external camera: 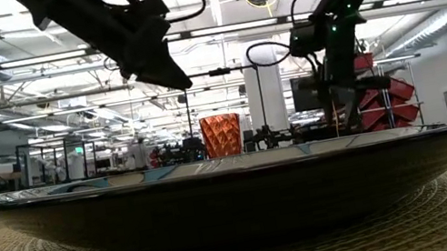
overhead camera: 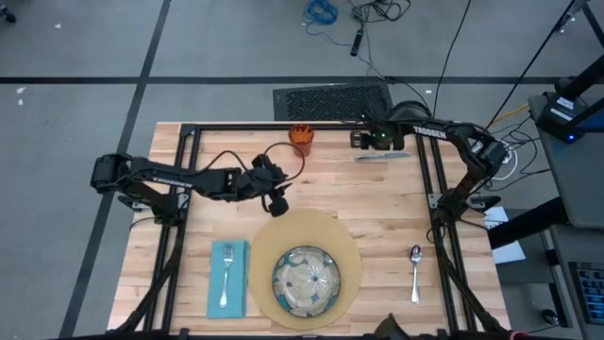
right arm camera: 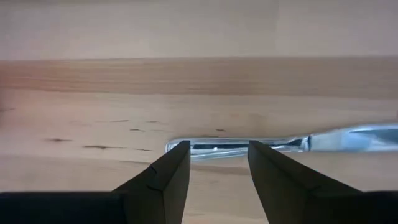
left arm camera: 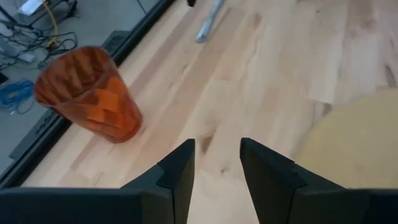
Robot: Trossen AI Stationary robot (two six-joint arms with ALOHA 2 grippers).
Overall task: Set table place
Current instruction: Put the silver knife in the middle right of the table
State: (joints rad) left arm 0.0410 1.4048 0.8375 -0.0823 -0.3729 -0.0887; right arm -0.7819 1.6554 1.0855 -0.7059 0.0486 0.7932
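Nearest me on the table (overhead camera: 396, 203), the dish (overhead camera: 307, 280) sits on the round mat (overhead camera: 344, 247), the fork (overhead camera: 226, 274) lies on the napkin (overhead camera: 219, 295) to one side, and the spoon (overhead camera: 414, 271) lies on bare wood to the other. Further back, the left end effector (left arm camera: 217, 163) hangs parted and empty near the orange cup (left arm camera: 90, 93). At the far edge, the right end effector (right arm camera: 217, 163) hovers above the knife (right arm camera: 280, 143), fingers apart, nothing gripped yet. To do this well I'd say lower squarely over the handle, close firmly, lift level, then lay it beside the mat.
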